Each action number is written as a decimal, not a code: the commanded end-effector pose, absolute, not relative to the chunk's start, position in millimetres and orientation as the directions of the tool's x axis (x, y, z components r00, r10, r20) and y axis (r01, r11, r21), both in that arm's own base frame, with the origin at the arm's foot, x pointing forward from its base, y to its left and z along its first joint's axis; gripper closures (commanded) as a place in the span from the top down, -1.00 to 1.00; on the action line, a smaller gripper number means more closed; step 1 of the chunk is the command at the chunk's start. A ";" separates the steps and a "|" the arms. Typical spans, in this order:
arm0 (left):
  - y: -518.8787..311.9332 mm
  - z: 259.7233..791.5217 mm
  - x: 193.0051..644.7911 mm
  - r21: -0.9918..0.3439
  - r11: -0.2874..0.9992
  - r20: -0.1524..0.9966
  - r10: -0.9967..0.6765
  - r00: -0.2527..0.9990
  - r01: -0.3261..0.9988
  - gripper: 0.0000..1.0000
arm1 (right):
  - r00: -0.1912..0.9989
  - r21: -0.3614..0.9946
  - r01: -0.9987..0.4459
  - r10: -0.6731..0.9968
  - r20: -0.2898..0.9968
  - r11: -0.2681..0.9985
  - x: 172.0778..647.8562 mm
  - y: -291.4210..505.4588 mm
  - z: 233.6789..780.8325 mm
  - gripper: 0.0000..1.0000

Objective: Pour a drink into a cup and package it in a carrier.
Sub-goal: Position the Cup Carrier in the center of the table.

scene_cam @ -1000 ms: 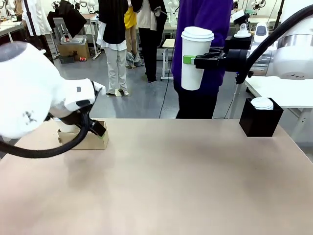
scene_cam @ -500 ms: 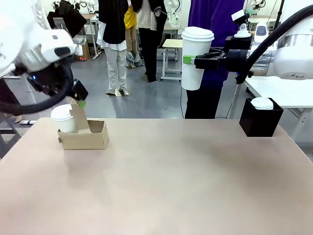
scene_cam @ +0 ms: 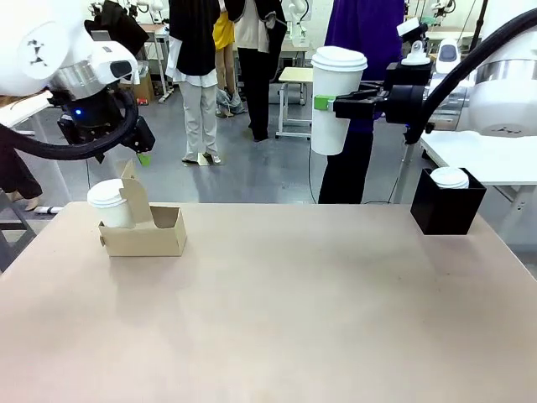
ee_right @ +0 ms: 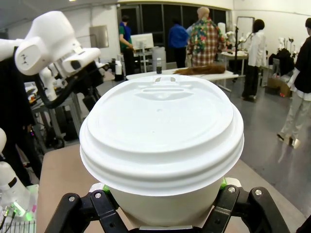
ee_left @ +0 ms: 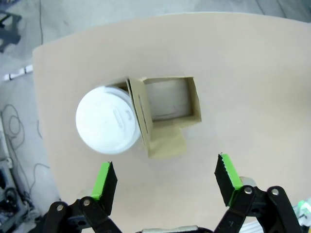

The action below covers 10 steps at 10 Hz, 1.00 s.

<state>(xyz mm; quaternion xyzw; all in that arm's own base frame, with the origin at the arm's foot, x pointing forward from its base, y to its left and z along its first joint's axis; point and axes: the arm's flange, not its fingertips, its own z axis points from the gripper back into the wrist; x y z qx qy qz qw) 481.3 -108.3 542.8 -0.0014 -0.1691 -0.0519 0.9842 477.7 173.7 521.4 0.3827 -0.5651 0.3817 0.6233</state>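
Right gripper (scene_cam: 325, 103) clamps a lidded cup (scene_cam: 336, 92) aloft. Left gripper (ee_left: 166, 175) gapes over the carrier (ee_left: 167, 143), which holds another cup (ee_left: 107, 120). The box (scene_cam: 447, 210) shows a lid (scene_cam: 450, 177), perhaps a cup's.

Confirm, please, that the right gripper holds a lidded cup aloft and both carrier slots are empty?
Only one slot is empty: the carrier already holds a second lidded cup, as the left wrist view shows. The right gripper does hold its cup aloft.
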 end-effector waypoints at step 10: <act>-103.0 517.2 535.1 -0.012 0.998 0.219 0.064 0.974 -0.063 1.00 | 0.066 0.041 -0.906 0.045 0.997 0.421 478.4 176.9 525.1 0.60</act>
